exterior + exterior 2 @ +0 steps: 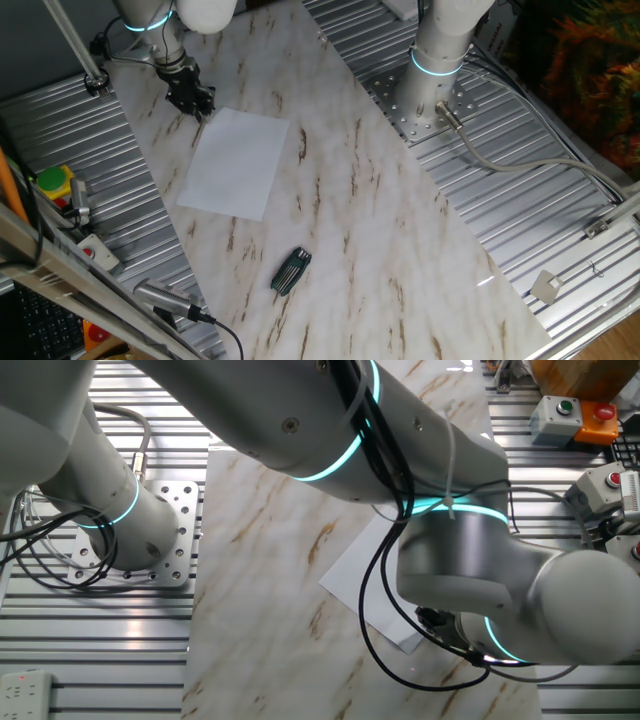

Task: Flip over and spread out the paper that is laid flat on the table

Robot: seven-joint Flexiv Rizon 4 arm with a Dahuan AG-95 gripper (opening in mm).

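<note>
A small black ribbed object (291, 271) lies on the marble table.

Ribbed grey metal surface (560, 215) around

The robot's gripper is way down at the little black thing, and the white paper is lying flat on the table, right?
Not quite. In one fixed view the gripper is at the far corner of the paper, not at the small black ribbed object, which lies apart. The paper does lie flat on the table.
</note>
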